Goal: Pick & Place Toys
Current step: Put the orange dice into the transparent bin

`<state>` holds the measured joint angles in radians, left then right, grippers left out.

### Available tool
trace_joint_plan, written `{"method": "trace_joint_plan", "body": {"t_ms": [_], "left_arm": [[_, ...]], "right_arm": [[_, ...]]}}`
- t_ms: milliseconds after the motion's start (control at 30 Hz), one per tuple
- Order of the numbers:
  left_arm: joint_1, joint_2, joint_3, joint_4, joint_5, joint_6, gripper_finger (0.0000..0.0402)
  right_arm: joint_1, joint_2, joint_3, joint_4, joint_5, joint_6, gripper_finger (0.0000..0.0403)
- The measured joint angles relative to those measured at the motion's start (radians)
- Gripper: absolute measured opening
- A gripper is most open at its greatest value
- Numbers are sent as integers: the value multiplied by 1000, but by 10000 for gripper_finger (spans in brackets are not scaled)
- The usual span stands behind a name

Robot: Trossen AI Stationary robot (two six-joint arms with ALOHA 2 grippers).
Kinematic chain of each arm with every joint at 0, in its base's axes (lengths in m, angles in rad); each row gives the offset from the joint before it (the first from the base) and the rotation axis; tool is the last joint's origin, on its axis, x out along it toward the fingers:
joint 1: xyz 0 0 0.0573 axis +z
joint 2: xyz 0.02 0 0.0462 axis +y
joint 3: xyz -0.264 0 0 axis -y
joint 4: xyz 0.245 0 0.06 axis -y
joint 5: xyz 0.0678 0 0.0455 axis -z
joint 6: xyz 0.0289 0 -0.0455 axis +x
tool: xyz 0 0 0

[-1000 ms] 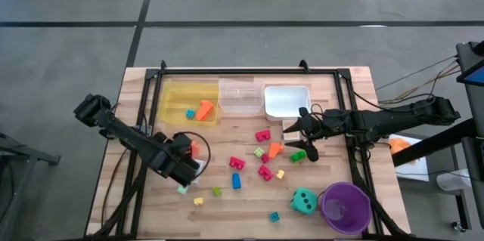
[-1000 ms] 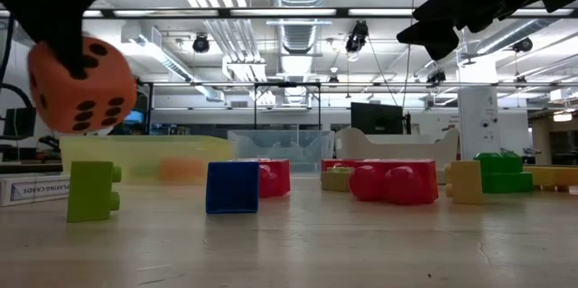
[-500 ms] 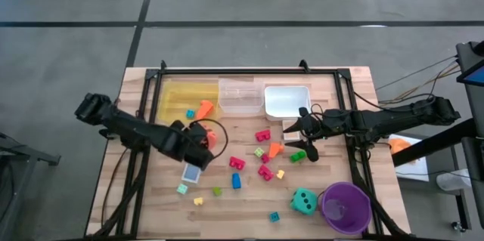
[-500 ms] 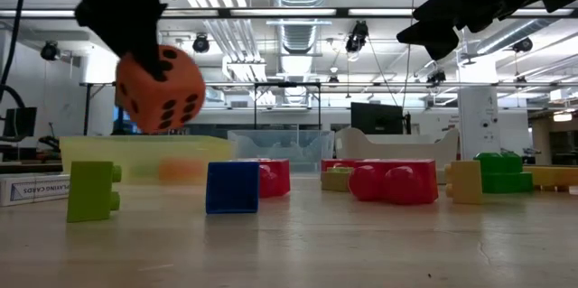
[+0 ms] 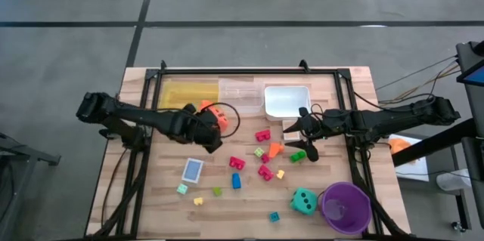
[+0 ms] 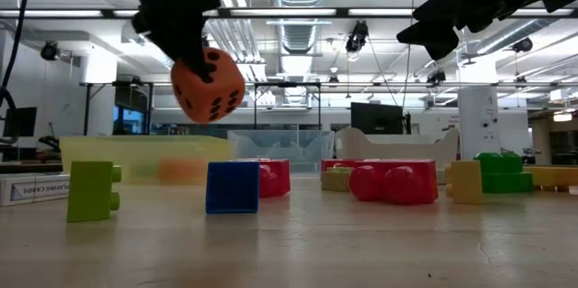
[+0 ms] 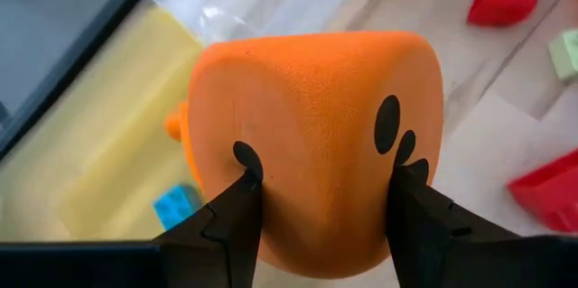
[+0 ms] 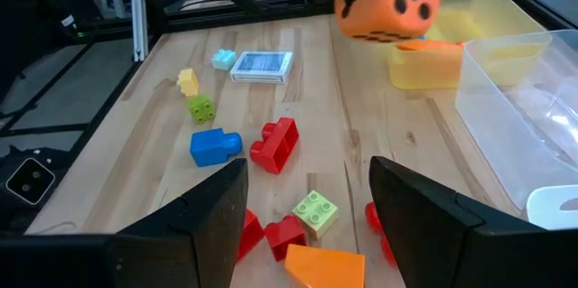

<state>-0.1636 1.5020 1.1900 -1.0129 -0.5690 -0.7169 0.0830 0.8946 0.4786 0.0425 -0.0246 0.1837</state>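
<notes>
**Above the table: orange die in the left fingers**

Above the table, the orange dotted foam die (image 6: 207, 87) hung clear of the wood, pinched between the left gripper (image 5: 213, 118) fingers (image 7: 237, 218), just beside the yellow translucent tray (image 5: 173, 94). Small plastic blocks (image 5: 262, 162) and a blue-backed card (image 5: 192, 170) lay scattered below. Over the blocks, the right gripper (image 5: 301, 141) hovered with fingers parted, holding nothing.
</notes>
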Motion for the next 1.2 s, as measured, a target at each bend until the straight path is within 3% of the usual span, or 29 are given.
{"method": "trace_joint_plan", "body": {"t_ms": [300, 533, 800, 1200], "left_arm": [[116, 0, 150, 66, -12, 251, 172], [209, 12, 173, 106, -8, 391, 171], [289, 89, 177, 142, -6, 512, 168], [347, 207, 316, 137, 12, 696, 163]], "right_arm": [[0, 0, 0, 0, 0, 0, 230], [0, 0, 0, 0, 0, 0, 230], [0, 0, 0, 0, 0, -3, 230], [0, 0, 0, -1, 0, -3, 230]]}}
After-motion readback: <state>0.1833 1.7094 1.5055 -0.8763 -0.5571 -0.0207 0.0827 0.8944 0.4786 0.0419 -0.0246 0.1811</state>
